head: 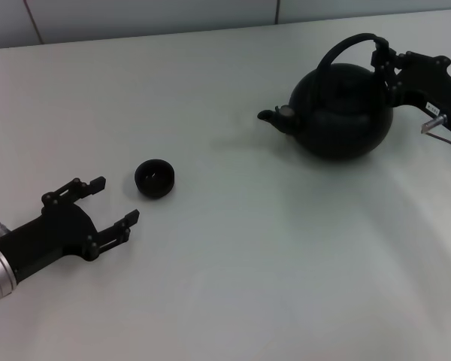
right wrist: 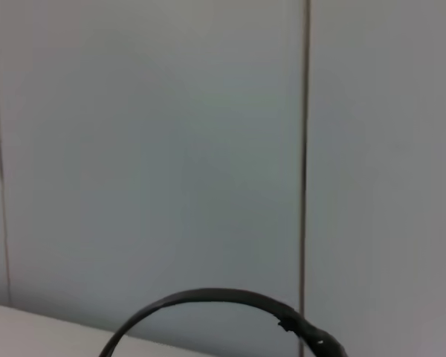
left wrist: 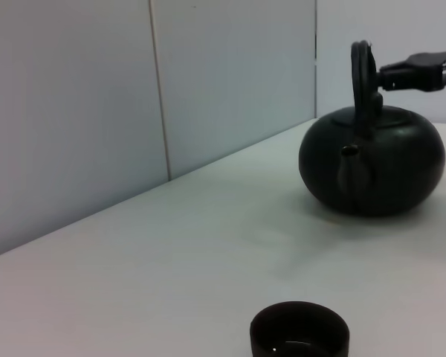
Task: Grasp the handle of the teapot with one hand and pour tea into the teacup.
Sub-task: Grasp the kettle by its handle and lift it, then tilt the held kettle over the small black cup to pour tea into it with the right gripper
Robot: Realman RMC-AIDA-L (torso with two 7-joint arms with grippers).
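Gripping handle (head: 353, 43), R tool (head: 383, 68); teapot (head: 344, 111) upright.

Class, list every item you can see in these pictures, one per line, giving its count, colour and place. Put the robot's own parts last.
teapot: one, matte black, far right of the table, spout toward the robot's left.
handle: one, black arched hoop over the teapot.
teacup: one, black, left of centre, apart from the teapot.
table: one, white, under everything.
wall: pale panelled, behind the table.
left gripper: one, black, open, near left, beside the teacup.
right gripper: one, black, shut on the handle's right side.
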